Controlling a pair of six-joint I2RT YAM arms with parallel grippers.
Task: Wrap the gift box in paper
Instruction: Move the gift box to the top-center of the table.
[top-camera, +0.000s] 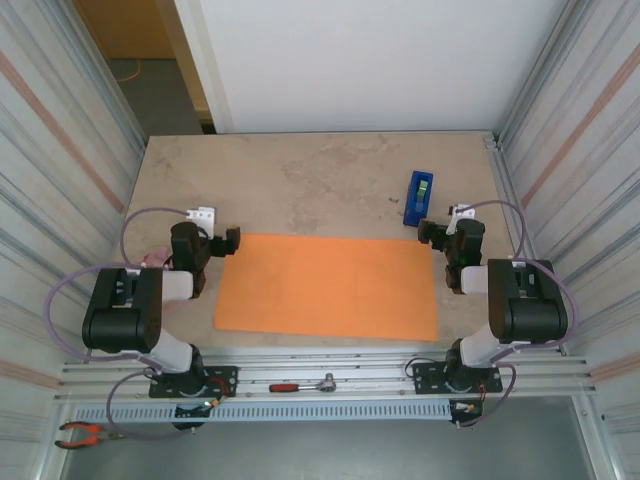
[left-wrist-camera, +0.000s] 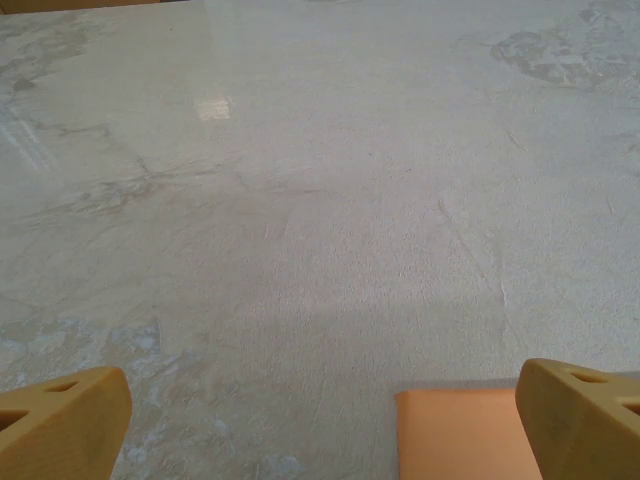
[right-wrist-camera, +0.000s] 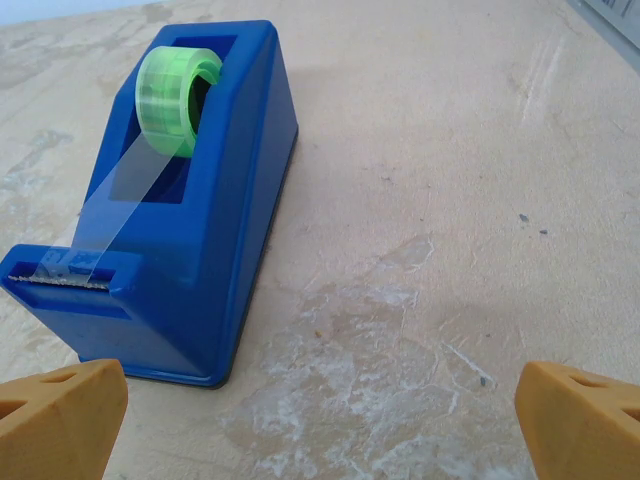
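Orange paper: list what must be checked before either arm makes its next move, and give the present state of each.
1. The paper lies flat and unfolded on the table: ok.
2. The left pincer is open and holds nothing: ok.
3. The right pincer is open and holds nothing: ok.
4. A corner of the paper lies just ahead of the left pincer, close to one finger: ok.
5. The tape dispenser stands upright, apart from the paper, with tape drawn to its cutter: ok.
6. The paper is loose from the table, not stuck down: cannot tell.
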